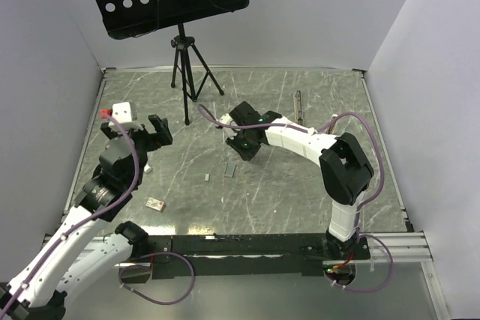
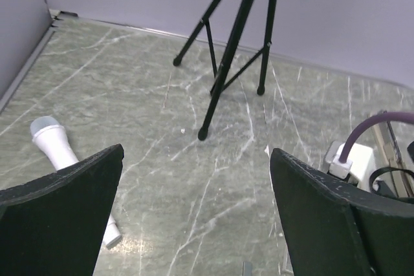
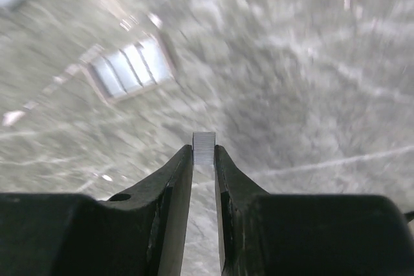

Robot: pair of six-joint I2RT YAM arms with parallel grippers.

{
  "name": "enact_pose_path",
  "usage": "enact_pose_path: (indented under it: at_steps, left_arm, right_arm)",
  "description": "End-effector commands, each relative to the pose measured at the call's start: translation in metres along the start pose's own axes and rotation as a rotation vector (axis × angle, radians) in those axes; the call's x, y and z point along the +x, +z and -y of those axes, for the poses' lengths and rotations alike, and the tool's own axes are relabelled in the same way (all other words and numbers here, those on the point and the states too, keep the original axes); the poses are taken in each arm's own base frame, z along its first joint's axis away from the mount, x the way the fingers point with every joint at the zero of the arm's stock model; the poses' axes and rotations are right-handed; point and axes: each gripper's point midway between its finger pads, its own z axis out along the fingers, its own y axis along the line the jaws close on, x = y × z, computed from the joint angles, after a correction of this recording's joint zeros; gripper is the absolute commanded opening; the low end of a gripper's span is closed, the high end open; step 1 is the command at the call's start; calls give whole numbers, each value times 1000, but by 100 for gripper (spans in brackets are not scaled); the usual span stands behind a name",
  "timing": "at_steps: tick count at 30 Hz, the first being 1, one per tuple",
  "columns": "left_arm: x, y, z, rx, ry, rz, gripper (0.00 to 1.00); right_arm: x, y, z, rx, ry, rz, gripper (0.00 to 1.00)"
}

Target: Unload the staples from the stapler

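Only just, the right gripper (image 3: 204,158) pinches a strip of staples (image 3: 204,141) at its very fingertips, above more strips (image 3: 129,69) on the table (image 3: 310,63). So thin a hold could let it twist or drop astray. The left gripper (image 2: 194,159) hangs wide open; the stapler (image 1: 298,104) lies well apart, far right.

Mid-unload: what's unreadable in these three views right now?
- Stapler: top view, too small to tell whether staples remain inside.
- Staple strip pinched by the right gripper: right wrist view, only its tip shows; fingers hide its length.
- Loose staples: right wrist view, motion blur, uncountable.
- White cylinder: left wrist view, middle hidden behind a finger of the left gripper.
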Motion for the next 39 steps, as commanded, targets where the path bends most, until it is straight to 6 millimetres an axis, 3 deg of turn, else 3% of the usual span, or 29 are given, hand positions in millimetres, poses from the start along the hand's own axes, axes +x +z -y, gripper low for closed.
enact_pose_path:
  at_steps: [1,10,18,29,39]
  left_arm:
    - [-24,-8,-13,-48,-72,109,99]
    - [-33,-16,-22,-68,-101,159,99]
    - [-31,-14,-20,-65,-92,148,100]
    - [-30,-13,-18,-58,-87,145,99]
    - [-29,-13,-17,-54,-87,143,99]
  right_arm:
    - [-21,4,-17,-35,-94,16,28]
    - [-51,10,-42,-99,-201,61,28]
    - [-45,24,-48,-102,-226,24,28]
    - [-41,28,-54,-118,-202,31,32]
    - [-24,42,-63,-114,-194,-15,33]
